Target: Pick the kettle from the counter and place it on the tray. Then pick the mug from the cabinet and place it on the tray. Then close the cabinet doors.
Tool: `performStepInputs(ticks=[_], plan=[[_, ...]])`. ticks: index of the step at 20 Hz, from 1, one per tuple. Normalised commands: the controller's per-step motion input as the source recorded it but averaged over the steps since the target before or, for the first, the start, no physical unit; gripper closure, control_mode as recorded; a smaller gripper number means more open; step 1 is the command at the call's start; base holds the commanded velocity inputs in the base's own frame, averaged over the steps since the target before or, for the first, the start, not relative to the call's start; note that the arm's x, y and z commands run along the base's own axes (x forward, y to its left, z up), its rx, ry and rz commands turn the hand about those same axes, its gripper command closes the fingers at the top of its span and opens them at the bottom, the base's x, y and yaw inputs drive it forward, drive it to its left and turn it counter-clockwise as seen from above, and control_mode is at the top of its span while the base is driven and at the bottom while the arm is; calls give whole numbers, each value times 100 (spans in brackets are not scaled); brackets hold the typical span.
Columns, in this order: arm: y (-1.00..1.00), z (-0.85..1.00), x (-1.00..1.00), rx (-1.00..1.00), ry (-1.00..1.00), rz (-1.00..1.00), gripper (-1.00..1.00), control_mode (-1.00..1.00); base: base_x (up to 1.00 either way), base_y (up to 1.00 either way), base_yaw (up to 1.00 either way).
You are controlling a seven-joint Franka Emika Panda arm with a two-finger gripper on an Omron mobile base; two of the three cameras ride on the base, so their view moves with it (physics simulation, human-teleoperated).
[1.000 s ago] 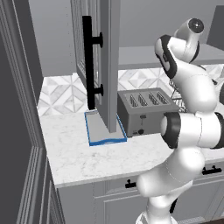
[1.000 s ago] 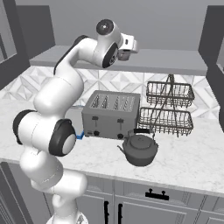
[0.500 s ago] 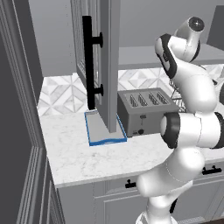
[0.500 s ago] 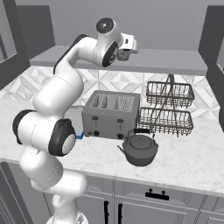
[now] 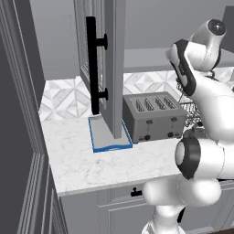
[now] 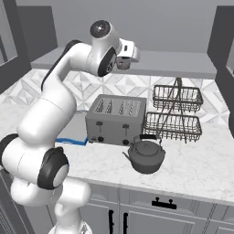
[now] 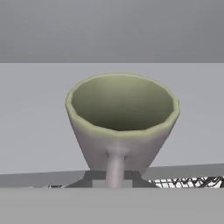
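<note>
Item: pale grey tapered mug with greenish inside [image 7: 122,120], held upright in the air off the grey cabinet shelf [image 7: 39,127], handle pointing toward the hand. Jaws are pinching narrow on that handle. Blue-rimmed flat tray [image 5: 109,139] is lying below left on the white marble counter [image 5: 91,167]; dark round kettle [image 6: 146,156] is sitting right of the toaster [image 6: 116,119].

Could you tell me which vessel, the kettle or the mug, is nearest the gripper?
The pale tapered mug with a greenish inside: its handle sits at the gripper, while the squat dark grey kettle stands on the white counter.
</note>
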Motion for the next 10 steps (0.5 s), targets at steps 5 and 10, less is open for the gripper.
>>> performStepInputs(ticks=[5, 10], plan=[[85, -8, -99, 0, 0, -3, 100, -100, 0, 0, 0], [91, -2, -96, 0, 0, -3, 100, -100, 0, 0, 0]])
